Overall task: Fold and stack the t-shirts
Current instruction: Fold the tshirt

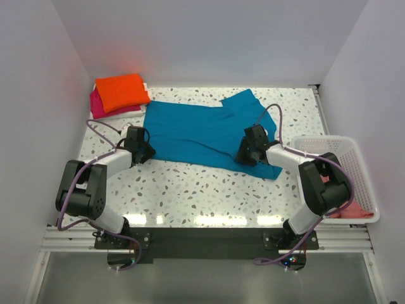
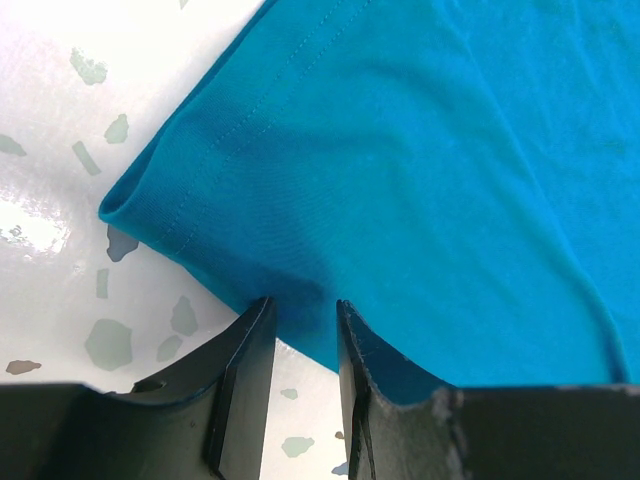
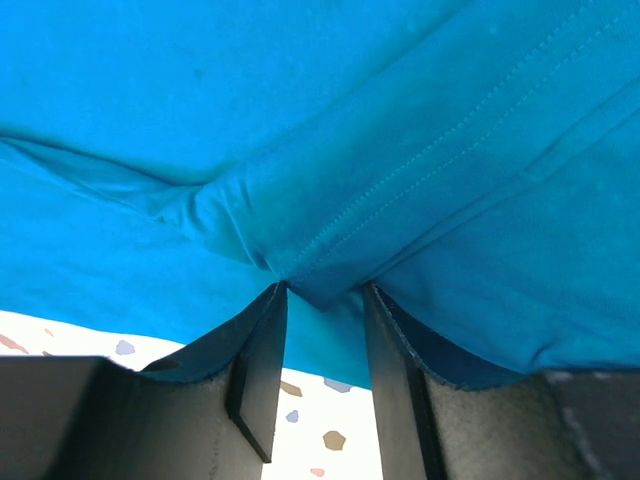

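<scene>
Teal shirt (image 1: 196,130) lies spread across the middle of the speckled worktop (image 1: 190,190), mostly flat, with its far right end rumpled and doubled over. At the shirt's near left corner the left hand (image 1: 144,151) is part open at the stitched edge, the cloth dimpled between its two dark fingers. At the shirt's near right side the right hand (image 1: 243,155) is closing on a pucker of cloth beside a line of stitching, with creases running out from the pucker. A strip of the shirt trails past that hand toward the near right.

Beyond the teal shirt's far left corner, just beside it, sits a folded orange shirt (image 1: 120,92) on top of a magenta shirt (image 1: 96,104), whose edge shows at the left and near sides. To the right of the teal shirt, off the worktop's edge, stands a white mesh basket (image 1: 354,145) with a salmon shirt (image 1: 351,212) inside, partly hidden by the right arm (image 1: 323,183).
</scene>
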`<state>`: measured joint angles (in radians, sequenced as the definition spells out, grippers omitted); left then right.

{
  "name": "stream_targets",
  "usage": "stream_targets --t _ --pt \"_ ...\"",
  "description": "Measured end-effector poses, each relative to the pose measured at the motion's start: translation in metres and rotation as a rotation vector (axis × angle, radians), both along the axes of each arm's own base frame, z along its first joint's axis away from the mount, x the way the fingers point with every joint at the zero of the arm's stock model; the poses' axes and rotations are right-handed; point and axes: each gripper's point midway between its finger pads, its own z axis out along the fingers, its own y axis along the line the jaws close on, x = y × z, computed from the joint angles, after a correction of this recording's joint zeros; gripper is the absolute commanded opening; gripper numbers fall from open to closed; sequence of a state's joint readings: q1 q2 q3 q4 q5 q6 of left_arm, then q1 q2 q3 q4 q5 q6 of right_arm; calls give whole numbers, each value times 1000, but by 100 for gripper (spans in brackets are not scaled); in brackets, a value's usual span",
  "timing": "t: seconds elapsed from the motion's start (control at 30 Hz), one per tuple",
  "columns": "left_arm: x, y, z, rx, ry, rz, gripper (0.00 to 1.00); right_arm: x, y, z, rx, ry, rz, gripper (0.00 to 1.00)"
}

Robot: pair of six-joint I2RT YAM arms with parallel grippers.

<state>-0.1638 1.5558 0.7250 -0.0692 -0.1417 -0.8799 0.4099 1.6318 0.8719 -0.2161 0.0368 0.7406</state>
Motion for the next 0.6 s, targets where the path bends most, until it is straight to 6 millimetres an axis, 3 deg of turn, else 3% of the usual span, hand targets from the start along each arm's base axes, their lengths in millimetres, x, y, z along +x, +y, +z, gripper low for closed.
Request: stream_targets --t 0.2,0.6 --pt "0 -1 0 -2 0 -2 35 6 4 6 11 -18 -2 33" --pt "0 -1 -1 -5 3 -6 34 7 4 2 7 -10 -6 3"
